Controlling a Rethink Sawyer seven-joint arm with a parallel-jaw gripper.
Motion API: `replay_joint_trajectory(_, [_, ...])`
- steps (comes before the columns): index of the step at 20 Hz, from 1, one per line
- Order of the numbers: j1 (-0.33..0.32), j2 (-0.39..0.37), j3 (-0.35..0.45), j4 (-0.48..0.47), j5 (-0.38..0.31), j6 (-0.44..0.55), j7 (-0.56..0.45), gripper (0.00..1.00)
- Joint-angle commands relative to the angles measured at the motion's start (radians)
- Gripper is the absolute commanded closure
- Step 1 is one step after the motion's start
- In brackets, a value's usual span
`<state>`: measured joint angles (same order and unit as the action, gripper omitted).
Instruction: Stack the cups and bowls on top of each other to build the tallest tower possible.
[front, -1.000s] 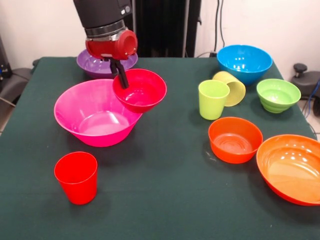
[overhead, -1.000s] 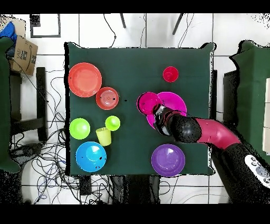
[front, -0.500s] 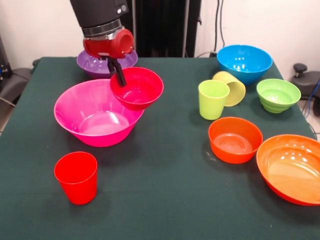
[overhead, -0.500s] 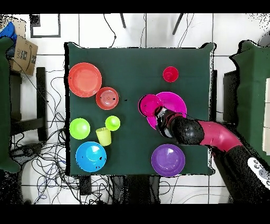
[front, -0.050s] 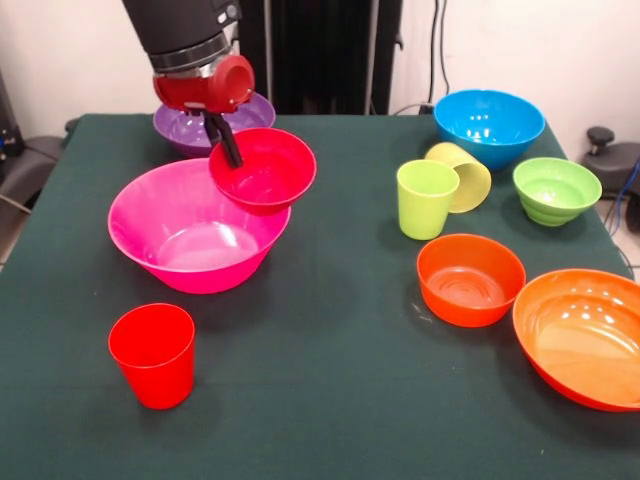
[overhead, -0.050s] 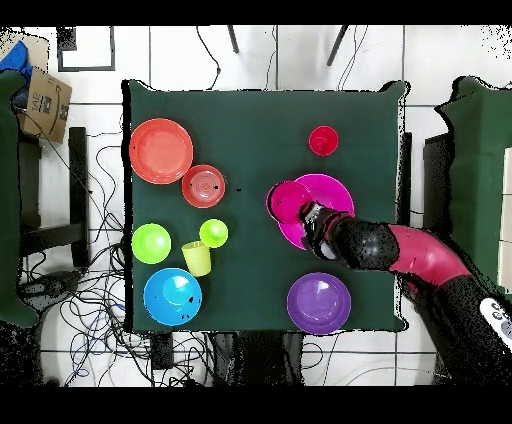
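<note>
Gripper (front, -0.050s: 228, 150) holds the small red bowl (front, -0.050s: 263, 169) by its rim, in the air over the large pink bowl (front, -0.050s: 190, 238).

The jaws are closed on the far rim of the small bowl, which hangs above the right edge of the large pink bowl. The purple bowl (front, -0.050s: 190, 130) stands behind the arm. The red cup (front, -0.050s: 153, 354) stands upright in front; the yellow cup (front, -0.050s: 462, 175) lies tipped beside the lime green cup (front, -0.050s: 426, 199).

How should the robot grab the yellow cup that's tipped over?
The yellow cup lies on its side, leaning on the green cup, mouth toward the front. Probably best to come from above and pinch across its round wall near the bare far end, away from the green cup.
</note>
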<state>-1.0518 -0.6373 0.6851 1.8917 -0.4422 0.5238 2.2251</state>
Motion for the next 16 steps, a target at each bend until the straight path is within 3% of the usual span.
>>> replay_joint_trajectory(1, [0.015, 0.071, 0.060, -0.124, -0.070, 0.161, -0.314, 1.00])
replay_joint_trajectory(16, [0.025, 0.163, 0.052, -0.311, -0.109, 0.217, -0.380, 1.00])
